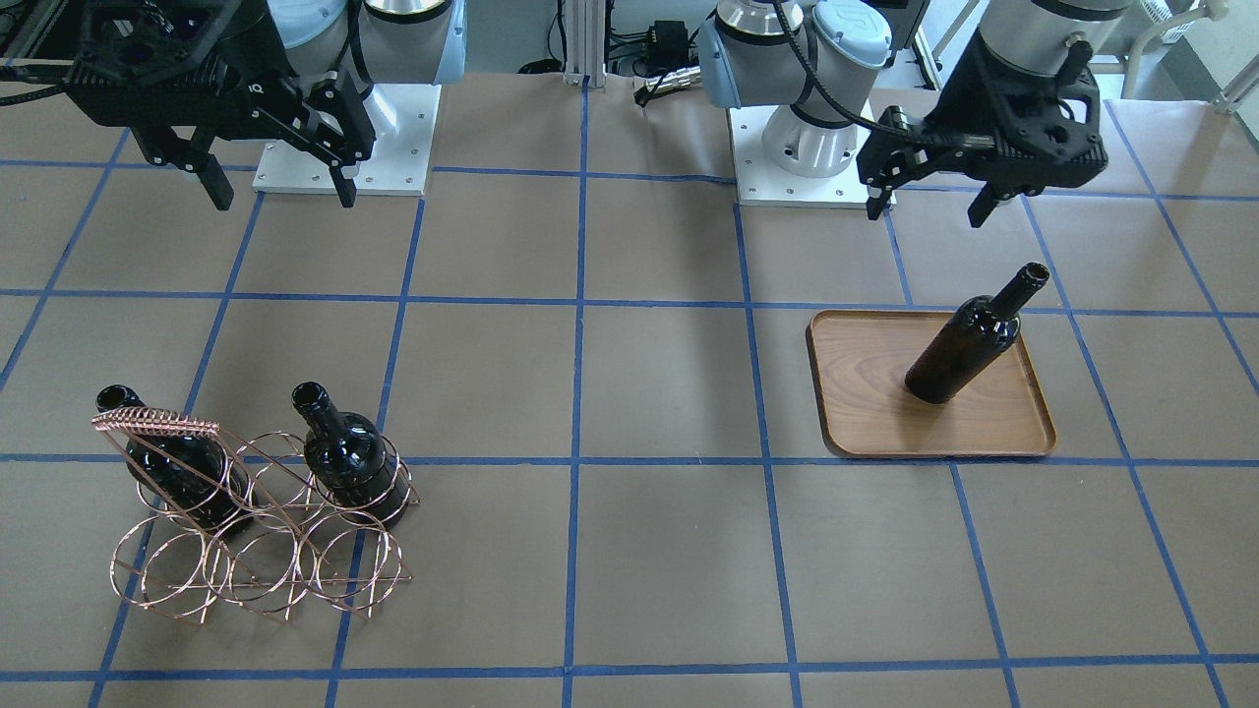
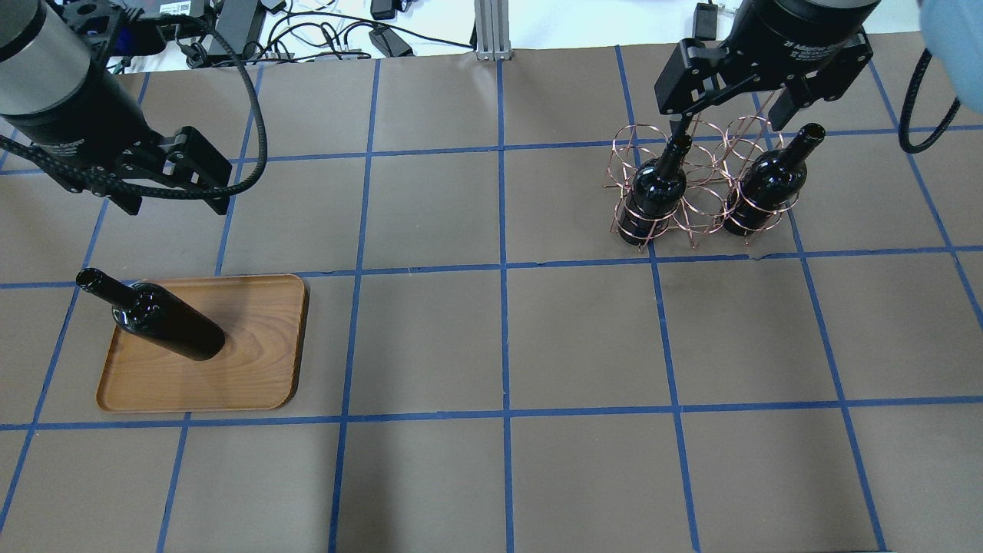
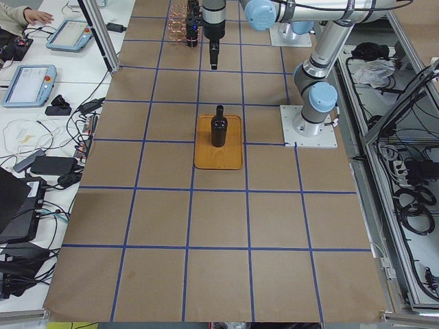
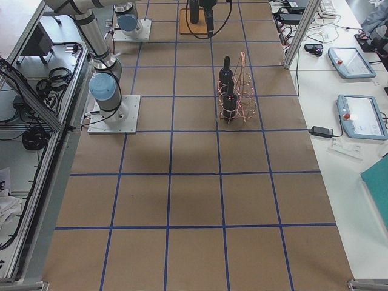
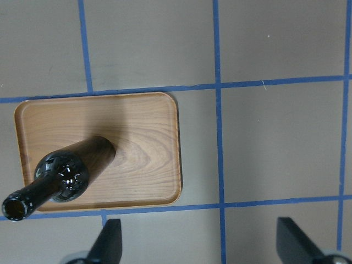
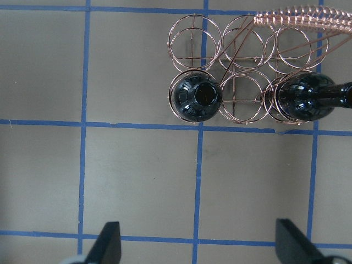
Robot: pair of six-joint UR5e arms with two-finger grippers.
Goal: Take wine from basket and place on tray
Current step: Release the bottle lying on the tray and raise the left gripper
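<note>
**One bottle delivered, two waiting in the rack**

One wine (image 2: 165, 322) stands upright near the middle of the tray (image 2: 261, 376), which sits at about 8 o'clock on the table in my overhead view. Nothing touches it. The left gripper (image 2: 173, 201) hangs off toward the tray's 12 o'clock, fingers spread and empty. I'd call that delivery finished.

The basket (image 1: 261, 531) is well apart, at roughly 2 o'clock overhead. A second bottle (image 2: 656, 192) and a third bottle (image 2: 764, 188) stand in the end rings of one row. The ring between them is vacant, and so is the other row. The right gripper (image 2: 729, 119) hangs high near the basket, fingers spread, holding nothing. If every bottle is wanted on the tray, I judge two trips remain.

As for obstacles, the coiled handle (image 6: 291, 16) runs just beside the third bottle's neck, and wire rings hug both bodies, so I'd lift straight up. Blue tape lines (image 2: 503, 338) cross the table, and teach pendants (image 4: 348, 60) lie on the side bench.
</note>
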